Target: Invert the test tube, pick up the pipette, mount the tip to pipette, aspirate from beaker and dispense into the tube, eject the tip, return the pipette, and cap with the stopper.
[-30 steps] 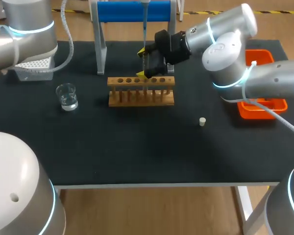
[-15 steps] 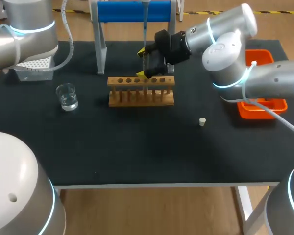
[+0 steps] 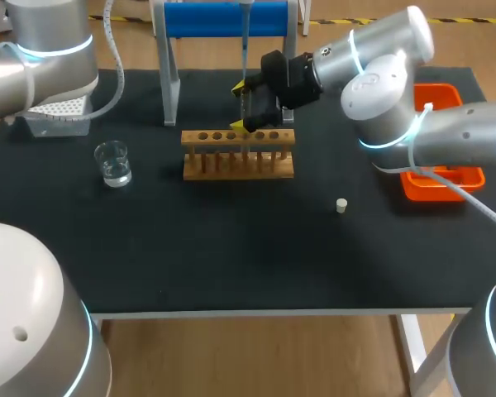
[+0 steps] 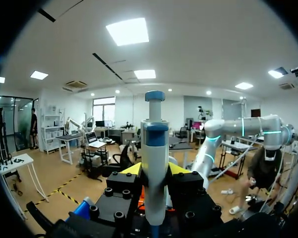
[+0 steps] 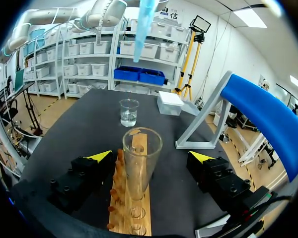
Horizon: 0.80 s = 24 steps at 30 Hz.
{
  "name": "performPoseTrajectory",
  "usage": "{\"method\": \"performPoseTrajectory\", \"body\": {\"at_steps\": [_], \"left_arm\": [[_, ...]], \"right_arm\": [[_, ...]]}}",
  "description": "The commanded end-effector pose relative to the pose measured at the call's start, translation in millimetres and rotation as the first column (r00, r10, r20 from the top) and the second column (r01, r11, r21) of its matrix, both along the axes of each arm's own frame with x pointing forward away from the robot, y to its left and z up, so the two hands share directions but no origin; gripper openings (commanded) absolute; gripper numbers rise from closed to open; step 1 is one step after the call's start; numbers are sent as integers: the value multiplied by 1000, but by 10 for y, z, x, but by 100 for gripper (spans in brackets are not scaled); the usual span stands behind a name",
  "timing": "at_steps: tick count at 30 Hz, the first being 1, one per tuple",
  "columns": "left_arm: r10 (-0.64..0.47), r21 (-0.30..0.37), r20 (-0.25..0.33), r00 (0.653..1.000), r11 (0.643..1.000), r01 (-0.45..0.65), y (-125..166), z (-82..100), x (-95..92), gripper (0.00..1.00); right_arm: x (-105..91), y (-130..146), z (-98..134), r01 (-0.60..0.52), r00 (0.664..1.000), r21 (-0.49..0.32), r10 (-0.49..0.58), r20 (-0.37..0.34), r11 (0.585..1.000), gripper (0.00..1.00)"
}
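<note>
My left gripper (image 4: 154, 169) is shut on the white pipette (image 4: 154, 163) with a blue cap, which stands upright between its yellow tips. In the head view only the pipette's thin lower end (image 3: 244, 45) shows, hanging above the wooden rack (image 3: 238, 155). A clear test tube (image 5: 140, 161) stands mouth up in the rack (image 5: 131, 208). My right gripper (image 5: 151, 156) is open around it, fingers well clear on both sides. From above, the right gripper (image 3: 248, 106) sits at the rack's back edge. The pipette's bluish tip (image 5: 147, 20) hangs above the tube.
A glass beaker (image 3: 113, 163) with water stands to the left of the rack, and a tip box (image 3: 58, 114) at the back left. The small white stopper (image 3: 341, 206) lies to the right of the rack. An orange tray (image 3: 471, 175) and a blue pipette stand (image 3: 227, 18) are nearby.
</note>
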State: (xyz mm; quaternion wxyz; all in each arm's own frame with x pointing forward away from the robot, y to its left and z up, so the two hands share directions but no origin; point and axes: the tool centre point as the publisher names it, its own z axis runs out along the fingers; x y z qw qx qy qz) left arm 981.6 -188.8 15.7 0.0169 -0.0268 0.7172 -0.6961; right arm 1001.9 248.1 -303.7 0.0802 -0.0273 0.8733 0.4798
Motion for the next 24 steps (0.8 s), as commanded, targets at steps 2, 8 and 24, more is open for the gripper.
{"method": "performPoseTrajectory", "body": {"at_steps": [2, 8, 24], "left_arm": [[-5, 3, -1, 1000, 1000, 5, 9, 10, 13, 0], [-5, 3, -1, 1000, 1000, 5, 9, 10, 13, 0], [-15, 4, -3, 1000, 1000, 15, -26, -96, 46, 0]], "right_arm": [[4, -1, 0, -1, 1000, -2, 1, -1, 1000, 100], [4, -1, 0, -1, 1000, -2, 1, -1, 1000, 100], [4, -1, 0, -1, 1000, -2, 1, -1, 1000, 100]]}}
